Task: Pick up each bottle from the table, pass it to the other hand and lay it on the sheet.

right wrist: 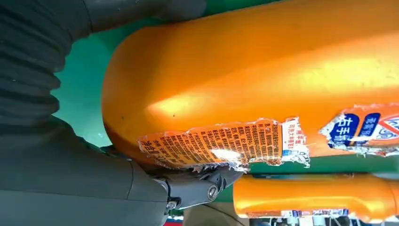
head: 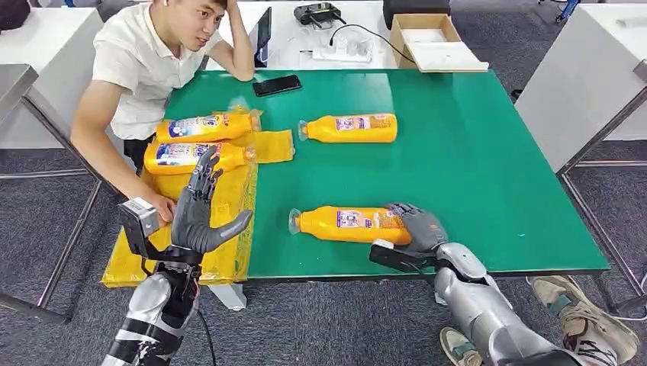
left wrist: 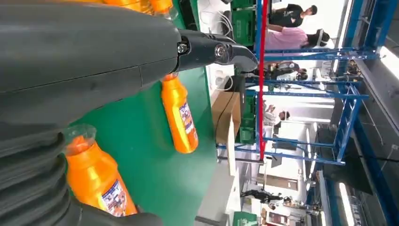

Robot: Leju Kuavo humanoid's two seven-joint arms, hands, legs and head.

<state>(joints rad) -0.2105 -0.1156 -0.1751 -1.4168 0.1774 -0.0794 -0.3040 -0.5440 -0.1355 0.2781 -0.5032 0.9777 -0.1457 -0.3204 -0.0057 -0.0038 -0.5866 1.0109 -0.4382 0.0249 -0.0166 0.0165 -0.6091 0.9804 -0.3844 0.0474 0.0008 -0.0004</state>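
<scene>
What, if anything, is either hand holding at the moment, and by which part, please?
The right hand wraps the base end of the nearest bottle, which lies on the green table; whether it grips firmly cannot be told. The left hand holds nothing.

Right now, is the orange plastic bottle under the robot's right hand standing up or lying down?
Lying down: the orange plastic bottle rests on its side on the green table, right hand at its base.

The near bottle (right wrist: 263, 70) carries a torn orange label of small Chinese print, too fine to read, and a blue and white label with large Chinese characters, one resembling 手. Labels on the other bottles (head: 200, 126) are too blurred to read.
</scene>
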